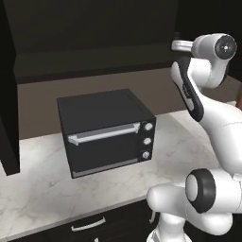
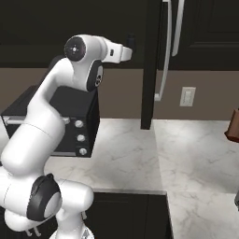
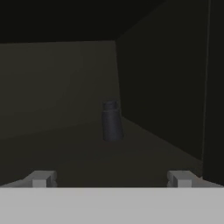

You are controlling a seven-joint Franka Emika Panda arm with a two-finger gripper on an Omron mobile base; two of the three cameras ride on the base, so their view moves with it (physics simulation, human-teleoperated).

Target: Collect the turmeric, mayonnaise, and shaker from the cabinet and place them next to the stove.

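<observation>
The shaker [image 3: 111,120] stands upright on the dark shelf [image 3: 65,148] of the cabinet [image 3: 162,87], far back near the corner where the rear wall meets the side wall, so I have to reach deep and level to get at it. My tool [image 3: 111,179] is spread wide and empty, one fingertip to each side of the shaker's line but well short of it; I keep the gap that broad, I judge, so the slim bottle can pass between the fingertips without being knocked over. I see no turmeric or mayonnaise on the stretch of shelf that my hand camera takes in. From the right base view my arm is raised with the wrist pointing into the shadowed opening beside the cabinet door [image 2: 149,65], which hangs edge-on with its long curved silver handle [image 2: 166,51] toward me, swung aside to leave the shelf free. Below, a black toaster oven [image 1: 106,132] sits on the marble counter [image 1: 42,184], under the shelf, so a straight pull back and then a descent clear of its top looks the safest way out once the shaker is gripped.
</observation>
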